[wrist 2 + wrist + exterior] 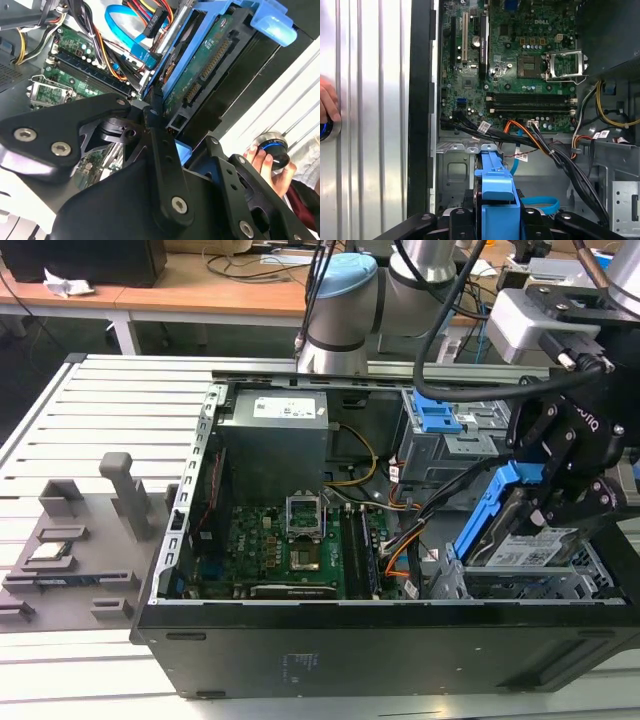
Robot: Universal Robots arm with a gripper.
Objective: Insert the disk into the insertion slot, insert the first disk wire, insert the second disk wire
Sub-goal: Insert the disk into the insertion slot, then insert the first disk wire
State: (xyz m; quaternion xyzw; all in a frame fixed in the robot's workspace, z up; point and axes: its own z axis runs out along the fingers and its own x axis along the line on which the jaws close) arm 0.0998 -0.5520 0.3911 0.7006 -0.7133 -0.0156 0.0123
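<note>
1. My end effector [560, 505] is pinched on the disk [528, 540], gripping it by its bright blue carrier. In the exterior view the disk hangs tilted, its low end just over the insertion slot [520, 585].
2. Judging from that, the first step is under way but not finished. The disk is not lying flat in the bay, and in the first wire view, the bare sheet metal of the slot [455, 170] shows ahead of the carrier [495, 200].
3. Neither wire looks plugged in. In the second wrist view the connector edge of the disk's green circuit board [210, 55] is bare. A blue flat cable [125, 20] and a black cable bundle [560, 160] lie loose nearby.
4. Room is tight. The slot sits in the corner of the computer case [400, 640], right against its black wall. The grey cage with blue latches [440, 430] stands close beyond it, and the cable bundle runs just beside the bay on the motherboard [290, 540] side.
5. Outside the case the slatted surface [100, 410] is open, but a person's hand [265, 165] rests on a round knob there, near my linkage.
</note>
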